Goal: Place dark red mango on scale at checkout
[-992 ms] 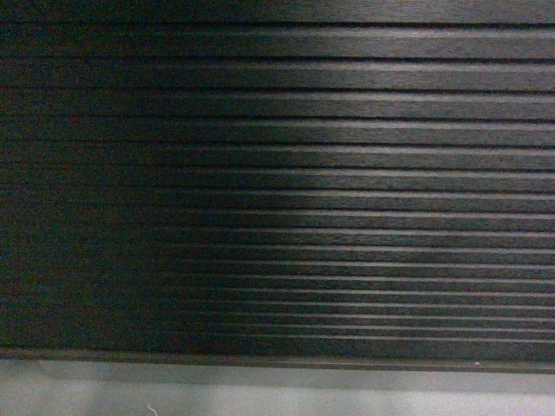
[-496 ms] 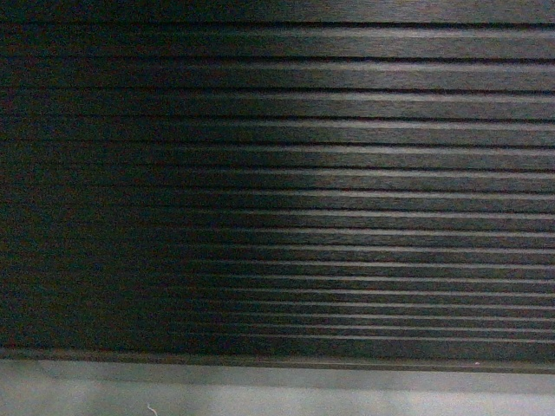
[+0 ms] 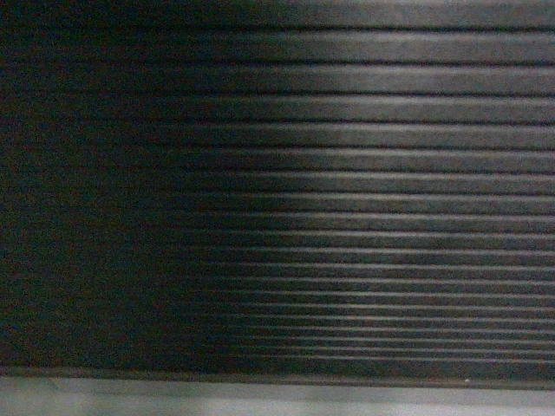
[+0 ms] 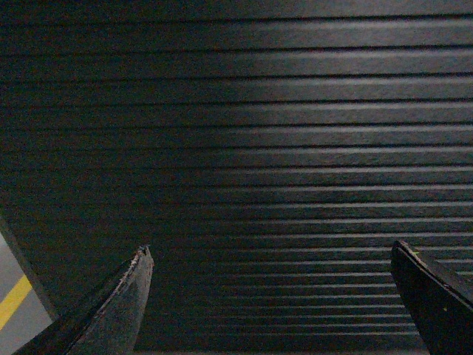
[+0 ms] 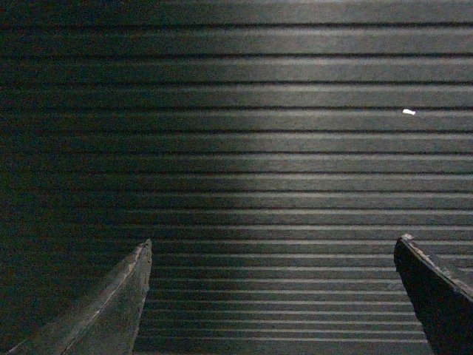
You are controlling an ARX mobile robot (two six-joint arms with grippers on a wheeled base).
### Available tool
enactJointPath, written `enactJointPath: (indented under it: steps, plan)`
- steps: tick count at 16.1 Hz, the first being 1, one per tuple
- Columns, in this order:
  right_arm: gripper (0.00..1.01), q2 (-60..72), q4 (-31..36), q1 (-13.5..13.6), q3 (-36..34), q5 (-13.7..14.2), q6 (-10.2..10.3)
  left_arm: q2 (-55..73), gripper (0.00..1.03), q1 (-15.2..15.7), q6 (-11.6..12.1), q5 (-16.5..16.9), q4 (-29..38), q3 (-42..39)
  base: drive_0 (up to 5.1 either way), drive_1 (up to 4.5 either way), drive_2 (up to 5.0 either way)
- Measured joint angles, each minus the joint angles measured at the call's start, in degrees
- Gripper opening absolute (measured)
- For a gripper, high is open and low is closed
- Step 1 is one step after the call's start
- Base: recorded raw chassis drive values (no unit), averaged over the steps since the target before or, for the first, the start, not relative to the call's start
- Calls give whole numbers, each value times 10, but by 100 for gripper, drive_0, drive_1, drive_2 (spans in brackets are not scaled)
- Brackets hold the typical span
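Mango and scale are out of sight in all three views, so where the fruit lies cannot be told. Largest in view is the checkout (image 3: pixel 347 173), its dark ribbed front filling the head view, with a grey plinth (image 3: pixel 277 399) along six o'clock. The left gripper (image 4: pixel 270 296) faces those ribs with fingers spread wide and nothing between them; a yellow floor line (image 4: pixel 13 302) shows at eight o'clock. The right gripper (image 5: pixel 272 296) is likewise spread and empty. Judging by this, picking and placing both remain.
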Motion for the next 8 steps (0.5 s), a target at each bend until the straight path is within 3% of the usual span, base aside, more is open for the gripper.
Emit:
enactJointPath:
  steps: [8]
  plan:
    - [98,0,1,0,0,-1,0,0,98,0,0,-1,0,0,0,0,0]
